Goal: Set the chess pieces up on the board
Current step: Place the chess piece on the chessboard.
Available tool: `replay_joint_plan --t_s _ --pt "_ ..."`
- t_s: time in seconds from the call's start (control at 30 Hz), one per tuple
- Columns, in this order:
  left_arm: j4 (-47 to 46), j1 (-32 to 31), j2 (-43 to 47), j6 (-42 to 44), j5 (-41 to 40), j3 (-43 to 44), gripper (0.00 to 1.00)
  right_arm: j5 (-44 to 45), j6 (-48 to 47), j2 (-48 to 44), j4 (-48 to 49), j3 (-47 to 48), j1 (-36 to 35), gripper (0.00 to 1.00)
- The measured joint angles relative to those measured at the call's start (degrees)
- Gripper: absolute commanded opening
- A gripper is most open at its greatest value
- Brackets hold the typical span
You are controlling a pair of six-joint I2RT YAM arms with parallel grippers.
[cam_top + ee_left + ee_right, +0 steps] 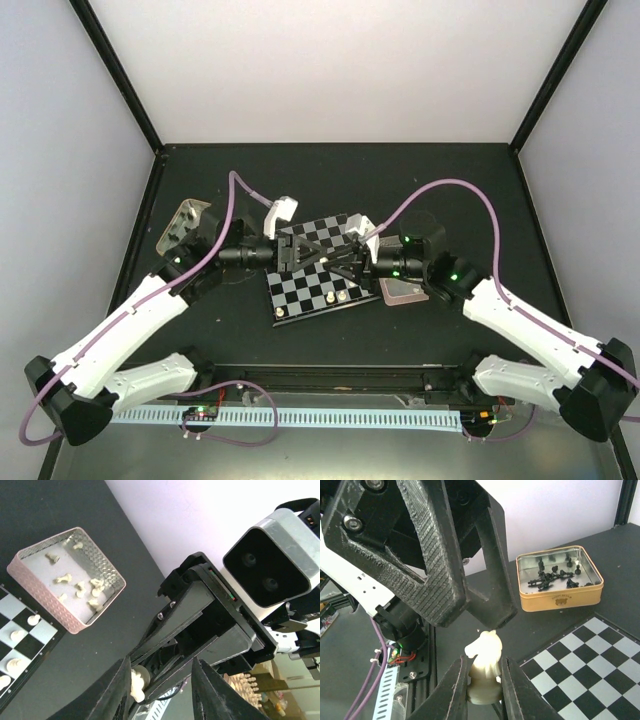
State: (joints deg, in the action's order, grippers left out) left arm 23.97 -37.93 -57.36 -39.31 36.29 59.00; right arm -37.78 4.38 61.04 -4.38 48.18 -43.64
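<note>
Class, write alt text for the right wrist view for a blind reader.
The right fingers pinch a cream-white knight upright, the left gripper open just above. Behind, a gold tin holds black pieces; the board shows lower right.

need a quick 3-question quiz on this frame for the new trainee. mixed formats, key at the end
1. True or false: the right pincer grips a black pawn.
2. The loose black pieces lie in: A a glass jar, B the gold tin, C a paper cup.
3. Fill in: the left pincer is ___.
Key: 1 false, it holds a cream knight. 2 B. 3 open.
</note>
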Motion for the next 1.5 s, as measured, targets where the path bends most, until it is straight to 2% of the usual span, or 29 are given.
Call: replay_joint_plan --t_s 0.07,0.23,0.4,0.63,0.8,1.0,1.1,1.17,1.2,1.3,1.33,1.5 --pt "0.04 0.00 -0.02 -0.52 -0.04 -0.81 0.36 0.68 -0.24 0.44 -0.48 0.04 -0.48 0.08" --pt "0.50 0.13 -0.02 -1.01 -1.14 -1.44 0.48 2.38 -0.33 1.38 -0.81 0.11 -0.81 0.08" --pt "1.44 0.13 0.52 -1.27 -4.20 -2.71 0.50 3.28 -0.28 1.81 -0.15 0.44 -0.98 0.08" --pt "1.25 0.37 1.88 -2.43 -5.55 -4.87 0.39 3.15 -0.26 1.99 1.09 0.46 -1.03 0.08" --pt "0.31 0.37 1.88 -3.72 -5.03 -5.09 0.36 2.97 -0.46 2.95 1.46 0.48 -1.31 0.08" --pt "-2.47 0.44 1.84 -5.77 -3.56 -7.02 0.18 2.91 -0.68 3.61 1.53 0.55 -1.77 0.08" --pt "-2.60 0.48 1.51 -5.90 -3.02 -7.06 0.04 2.86 -0.68 4.09 1.51 0.55 -1.86 0.08" --pt "-2.38 0.87 1.03 -5.92 -2.80 -7.04 0.02 3.28 -0.70 4.24 1.42 0.55 -1.88 0.13" --pt "-2.34 1.05 0.72 -5.88 -2.78 -7.04 0.02 3.65 -0.81 4.39 1.36 0.55 -1.86 0.19" --pt "-2.29 1.31 0.31 -5.62 -2.67 -7.04 0.01 4.57 -0.59 4.68 1.27 0.55 -1.88 0.43" --pt "-2.29 1.29 0.24 -5.25 -2.60 -7.04 0.02 4.76 -0.17 4.70 1.27 0.55 -1.92 0.49" --pt "-0.46 1.29 0.26 -2.54 -4.76 -7.04 0.02 8.83 2.58 4.02 1.40 -0.20 -1.99 0.60"
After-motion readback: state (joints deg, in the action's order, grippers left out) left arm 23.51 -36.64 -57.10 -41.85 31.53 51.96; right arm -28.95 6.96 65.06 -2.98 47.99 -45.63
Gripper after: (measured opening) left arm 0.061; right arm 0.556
